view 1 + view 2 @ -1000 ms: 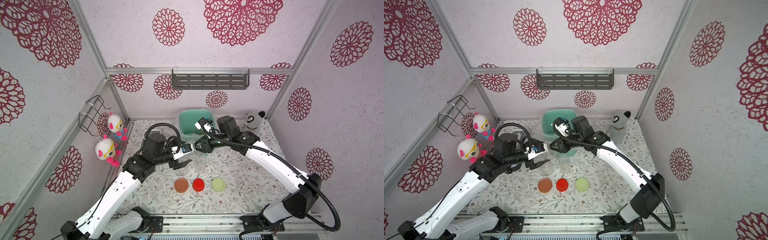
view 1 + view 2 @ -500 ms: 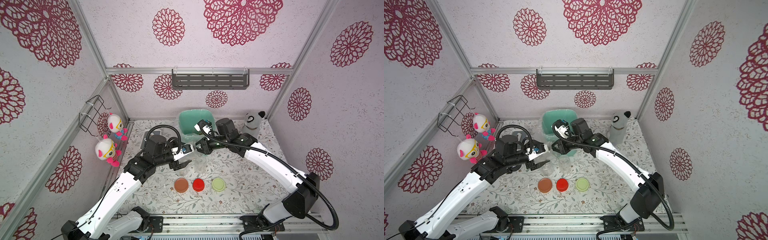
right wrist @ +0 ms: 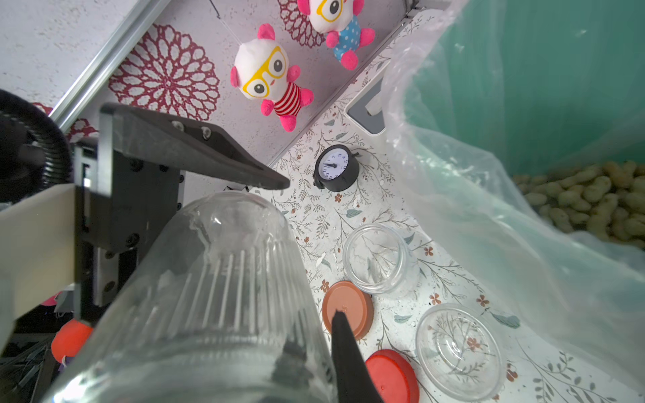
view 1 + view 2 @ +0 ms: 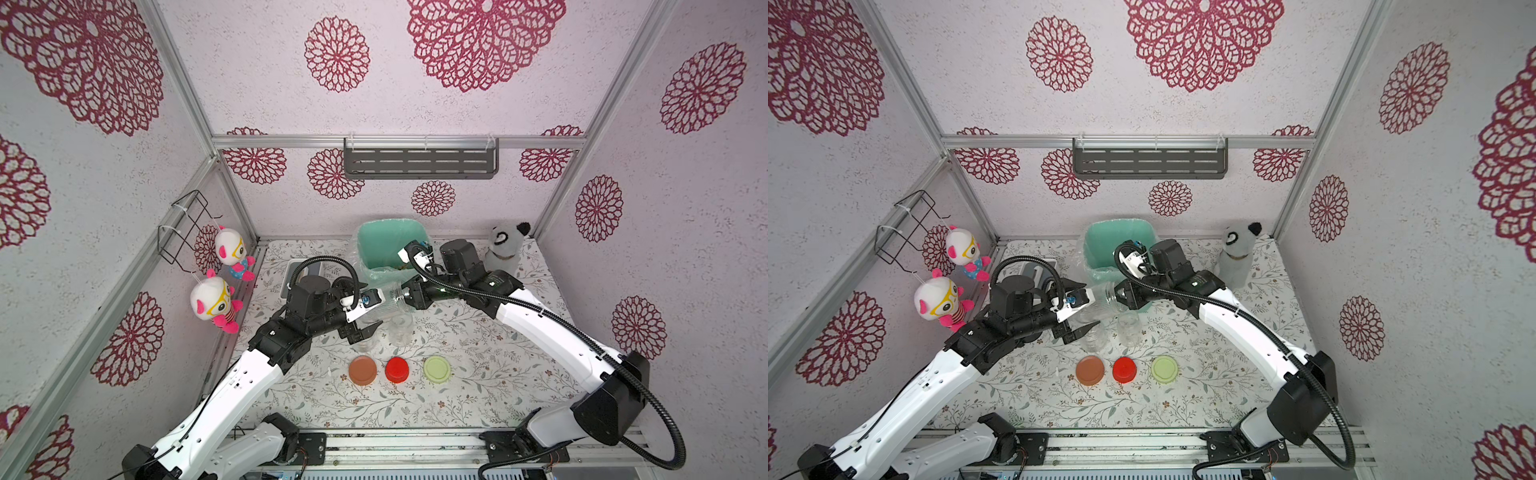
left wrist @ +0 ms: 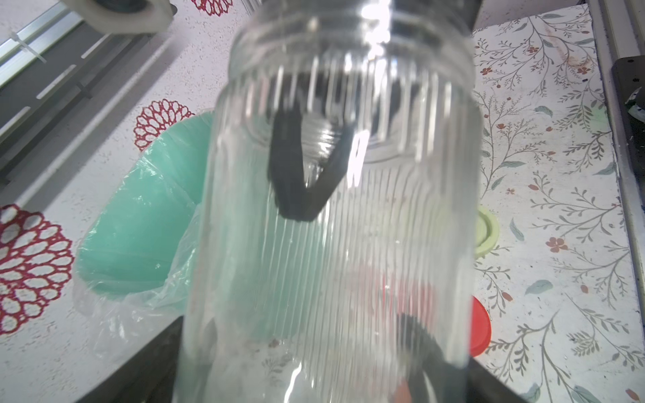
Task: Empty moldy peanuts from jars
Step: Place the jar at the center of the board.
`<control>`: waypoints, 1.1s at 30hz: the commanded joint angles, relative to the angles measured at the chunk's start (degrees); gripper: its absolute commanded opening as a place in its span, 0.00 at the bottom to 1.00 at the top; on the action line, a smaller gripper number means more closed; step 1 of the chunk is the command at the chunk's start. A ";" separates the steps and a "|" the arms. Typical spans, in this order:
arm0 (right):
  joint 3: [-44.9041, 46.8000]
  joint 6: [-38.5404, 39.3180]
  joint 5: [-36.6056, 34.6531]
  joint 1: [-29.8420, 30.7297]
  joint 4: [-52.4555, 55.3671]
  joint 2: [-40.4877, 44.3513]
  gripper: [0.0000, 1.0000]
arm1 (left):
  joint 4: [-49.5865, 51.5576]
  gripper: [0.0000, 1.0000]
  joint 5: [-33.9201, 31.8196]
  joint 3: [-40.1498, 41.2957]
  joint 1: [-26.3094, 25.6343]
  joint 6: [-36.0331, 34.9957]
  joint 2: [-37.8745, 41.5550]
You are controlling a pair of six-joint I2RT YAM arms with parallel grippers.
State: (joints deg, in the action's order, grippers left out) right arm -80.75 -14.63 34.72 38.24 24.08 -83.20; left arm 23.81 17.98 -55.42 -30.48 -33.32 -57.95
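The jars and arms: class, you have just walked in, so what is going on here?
The right gripper is shut on the mouth end of the held jar, clear and empty, lying on its side near the green bin. The left gripper stands open around its base, not gripping. Peanuts lie in the bin. A second jar and a third jar stand empty on the table, behind the brown lid, red lid and green lid.

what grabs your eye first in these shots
The clear ribbed jar held sideways between the arms: the right gripper is shut on it near its mouth, the left gripper open either side of its base. Just behind, the mint-green bin holds a heap of peanuts; in front, three lids lie in a row.
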 commanded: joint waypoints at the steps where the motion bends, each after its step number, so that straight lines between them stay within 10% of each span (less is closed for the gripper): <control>1: -1.15 -0.41 1.89 -1.13 -2.75 4.72 0.00 | -3.05 0.97 -0.65 1.03 0.80 1.72 1.21; 20: -0.38 15.64 -21.52 -4.40 23.53 16.56 0.00 | -6.91 0.97 1.99 7.53 3.85 5.46 6.86; 33: 3.42 12.95 -37.80 -4.40 31.22 18.10 0.00 | -5.94 0.97 4.60 11.94 3.93 6.25 12.10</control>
State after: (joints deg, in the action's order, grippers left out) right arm -78.00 0.36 3.07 34.04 56.93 -67.07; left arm 18.24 21.21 -44.56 -26.98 -28.05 -47.13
